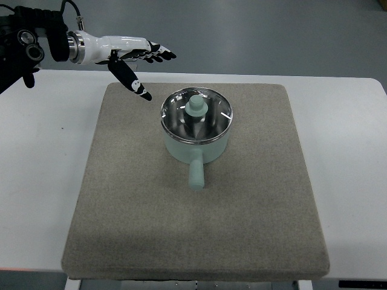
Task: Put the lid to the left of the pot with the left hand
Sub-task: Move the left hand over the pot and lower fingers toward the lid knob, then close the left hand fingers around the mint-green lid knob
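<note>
A mint-green pot (pixel 196 143) stands on the grey mat (pixel 133 211), its handle pointing toward the near edge. The glass lid (pixel 181 115) with a mint-green knob (pixel 196 107) sits on top of the pot. My left hand (pixel 147 69) hovers up and to the left of the pot, near the mat's far left corner. Its fingers are spread and hold nothing, with the thumb pointing down toward the mat. A gap separates the hand from the lid. The right arm is out of view.
The mat lies on a white table (pixel 42 181) whose far edge runs just behind the mat. Bare mat stretches to the left of the pot and in front of it.
</note>
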`<state>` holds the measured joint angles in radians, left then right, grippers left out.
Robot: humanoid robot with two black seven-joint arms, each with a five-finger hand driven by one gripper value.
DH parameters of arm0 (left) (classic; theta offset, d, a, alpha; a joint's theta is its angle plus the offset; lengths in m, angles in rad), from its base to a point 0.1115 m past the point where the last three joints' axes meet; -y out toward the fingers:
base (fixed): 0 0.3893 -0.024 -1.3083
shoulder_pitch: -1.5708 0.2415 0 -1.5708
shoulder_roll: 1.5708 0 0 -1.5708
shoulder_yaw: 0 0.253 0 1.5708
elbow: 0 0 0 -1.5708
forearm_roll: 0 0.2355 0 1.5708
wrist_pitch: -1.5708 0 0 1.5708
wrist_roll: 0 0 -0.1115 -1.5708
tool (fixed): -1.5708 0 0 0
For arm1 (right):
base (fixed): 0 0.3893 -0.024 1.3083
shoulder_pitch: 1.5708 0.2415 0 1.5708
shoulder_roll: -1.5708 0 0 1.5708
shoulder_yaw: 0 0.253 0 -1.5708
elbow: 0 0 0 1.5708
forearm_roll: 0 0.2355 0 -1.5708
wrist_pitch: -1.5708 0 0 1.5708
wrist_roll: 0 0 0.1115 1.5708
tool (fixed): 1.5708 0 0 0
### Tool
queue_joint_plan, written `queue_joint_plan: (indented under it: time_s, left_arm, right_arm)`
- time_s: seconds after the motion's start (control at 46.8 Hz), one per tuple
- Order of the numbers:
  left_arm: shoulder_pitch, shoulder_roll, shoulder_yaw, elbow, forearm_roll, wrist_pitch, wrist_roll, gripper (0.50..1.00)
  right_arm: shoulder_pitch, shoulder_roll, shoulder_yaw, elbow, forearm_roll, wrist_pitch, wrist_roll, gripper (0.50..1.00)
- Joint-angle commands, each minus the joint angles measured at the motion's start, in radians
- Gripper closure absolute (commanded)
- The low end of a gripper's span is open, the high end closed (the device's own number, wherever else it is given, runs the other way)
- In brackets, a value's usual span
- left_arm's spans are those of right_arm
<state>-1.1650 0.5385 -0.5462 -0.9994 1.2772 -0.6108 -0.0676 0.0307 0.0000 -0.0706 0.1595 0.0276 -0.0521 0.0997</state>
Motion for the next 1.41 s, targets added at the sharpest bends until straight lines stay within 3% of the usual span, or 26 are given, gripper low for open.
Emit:
queue_joint_plan:
  time_s: [0.0,0.299,0.577,0.854,1.388]
  left_arm:
    - [-0.005,0.001,0.002,-0.018,0.002,0.0,-0.001,0.501]
    - [-0.131,0.021,0.109,-0.079,0.013,0.0,-0.003,0.5]
    - [-0.229,-0.029,0.235,-0.09,0.024,0.0,-0.001,0.501]
    - [-0.229,-0.124,0.246,-0.082,0.205,0.0,-0.001,0.501]
    - [-0.223,-0.173,0.264,-0.087,0.294,0.0,0.0,0.521]
  right_arm:
    - [0.0,0.0,0.0,0.0,0.0,0.0,0.0,0.577]
    - [0.0,0.0,0.0,0.0,0.0,0.0,0.0,0.579]
    - [0.0,0.0,0.0,0.0,0.0,0.0,0.0,0.579]
    - [0.0,0.0,0.0,0.0,0.0,0.0,0.0,0.579]
    - [0.0,0.0,0.0,0.0,0.0,0.0,0.0,0.577]
